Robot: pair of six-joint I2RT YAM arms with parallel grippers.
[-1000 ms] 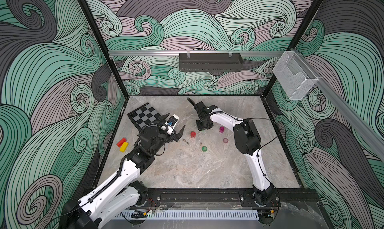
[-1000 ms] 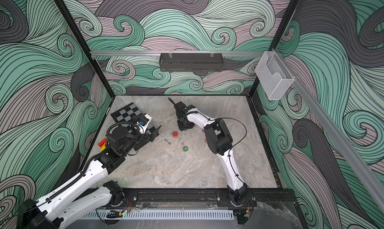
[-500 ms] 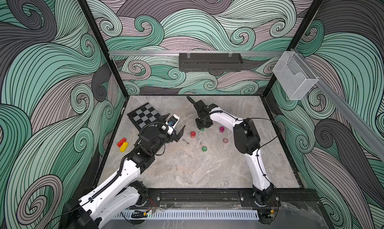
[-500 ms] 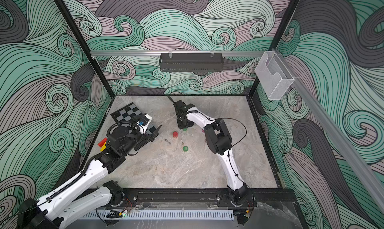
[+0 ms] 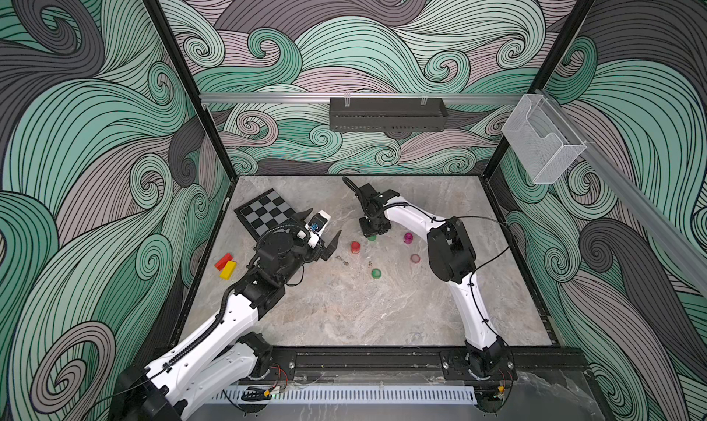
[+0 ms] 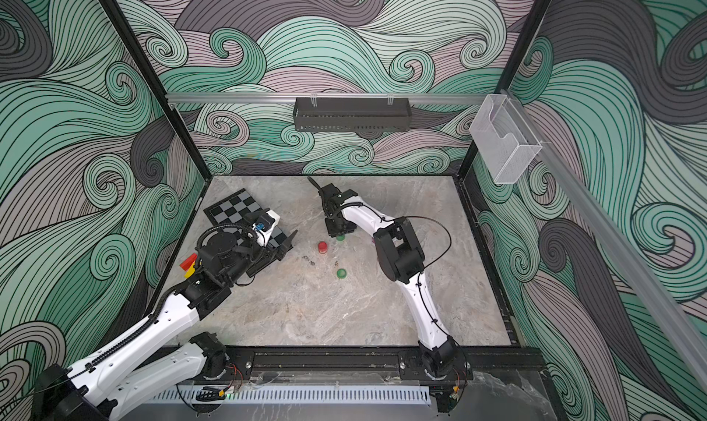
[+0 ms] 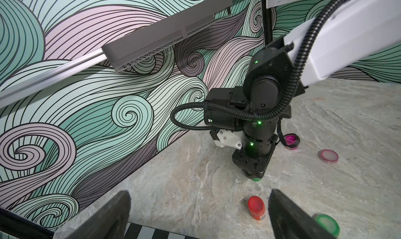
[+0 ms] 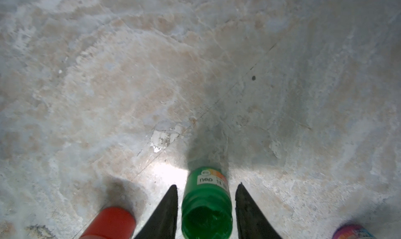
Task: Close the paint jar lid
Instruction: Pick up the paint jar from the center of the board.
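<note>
A small green paint jar (image 8: 206, 201) stands open-mouthed on the marble table (image 5: 344, 308), also in both top views (image 5: 372, 238) (image 6: 340, 238). My right gripper (image 8: 207, 185) points straight down over it. The jaws are open, one finger on each side of the jar with a narrow gap showing. The green lid (image 5: 376, 273) (image 7: 326, 223) lies flat nearer the front. My left gripper (image 7: 199, 194) hovers wide open and empty to the left, facing a capped red jar (image 7: 256, 207) (image 5: 355, 247).
An open pink jar (image 5: 408, 238) and its pink lid (image 5: 415, 258) sit under the right arm. A chessboard (image 5: 266, 210) lies at the back left, with red (image 5: 223, 261) and yellow (image 5: 228, 270) blocks by the left wall. Small dark crumbs (image 5: 342, 260) lie mid-table.
The right arm has shifted very slightly while staying over the green jar. The left arm and all jars and lids are where they were.
</note>
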